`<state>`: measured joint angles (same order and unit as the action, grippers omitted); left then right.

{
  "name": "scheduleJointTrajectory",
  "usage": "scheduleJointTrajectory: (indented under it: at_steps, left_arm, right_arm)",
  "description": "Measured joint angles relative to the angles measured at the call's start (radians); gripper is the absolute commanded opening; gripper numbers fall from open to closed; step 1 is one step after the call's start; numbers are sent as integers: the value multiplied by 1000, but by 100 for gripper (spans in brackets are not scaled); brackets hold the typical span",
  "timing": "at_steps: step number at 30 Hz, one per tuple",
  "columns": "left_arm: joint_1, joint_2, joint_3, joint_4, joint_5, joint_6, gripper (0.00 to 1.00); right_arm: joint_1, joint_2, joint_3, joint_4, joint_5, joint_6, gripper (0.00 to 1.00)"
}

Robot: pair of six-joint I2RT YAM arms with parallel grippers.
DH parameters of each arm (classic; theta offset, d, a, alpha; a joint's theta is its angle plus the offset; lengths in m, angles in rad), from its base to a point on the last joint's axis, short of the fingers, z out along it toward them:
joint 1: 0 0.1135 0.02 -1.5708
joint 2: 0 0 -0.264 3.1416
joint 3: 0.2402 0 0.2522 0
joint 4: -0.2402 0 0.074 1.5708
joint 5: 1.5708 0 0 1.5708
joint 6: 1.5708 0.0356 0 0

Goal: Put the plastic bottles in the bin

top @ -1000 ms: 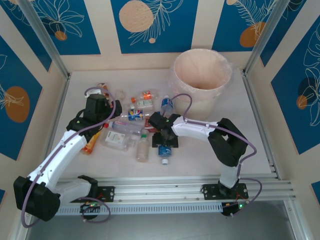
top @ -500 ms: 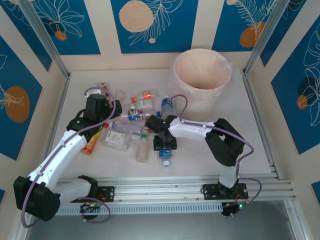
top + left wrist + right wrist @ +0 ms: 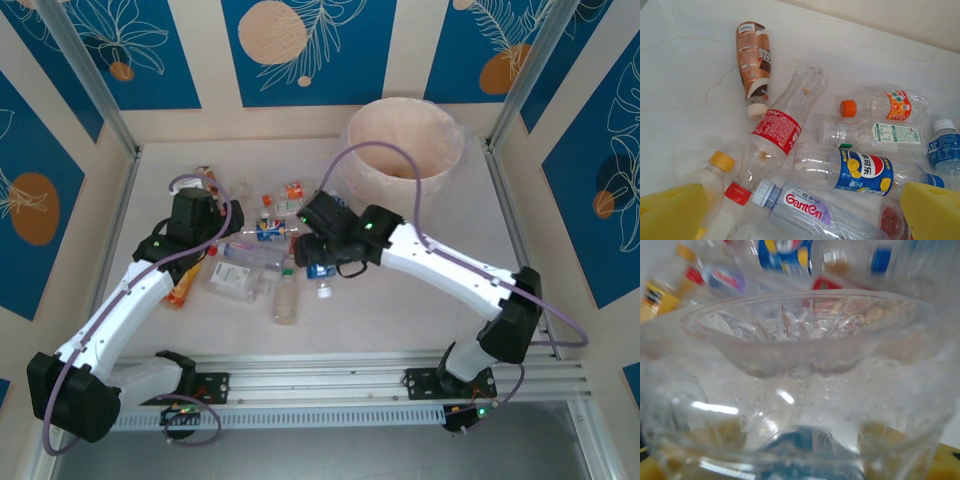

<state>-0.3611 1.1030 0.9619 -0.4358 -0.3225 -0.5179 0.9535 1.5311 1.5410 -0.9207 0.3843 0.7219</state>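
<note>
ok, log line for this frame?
right gripper: shut on blue-label bottle | left gripper: open, above bottle pile | bin: held bottle not yet in

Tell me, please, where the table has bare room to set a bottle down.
Bare: the near strip of the table between the right arm and the rail; the far strip left of the bin. Crowded: the plastic bottles at centre-left.

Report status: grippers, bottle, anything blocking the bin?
Left gripper open over bottle pile. Right gripper shut on blue-label bottle, short of bin. Right arm's cable arches in front of bin rim.
</note>
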Motion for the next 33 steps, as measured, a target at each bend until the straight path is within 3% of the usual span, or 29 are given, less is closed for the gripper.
scheduleJointTrajectory:
  at_steps: [10,20,33]
  left_arm:
    - [0,0,0,0,7,0,99]
    - [0,0,0,0,11,0,99]
    - [0,0,0,-1,15,0,100]
  right_arm:
    - [-211,21,255,68,111,-214,43]
    - [-398,253,595,138,194,-355,42]
    - [-515,341,646,180,339,-383,41]
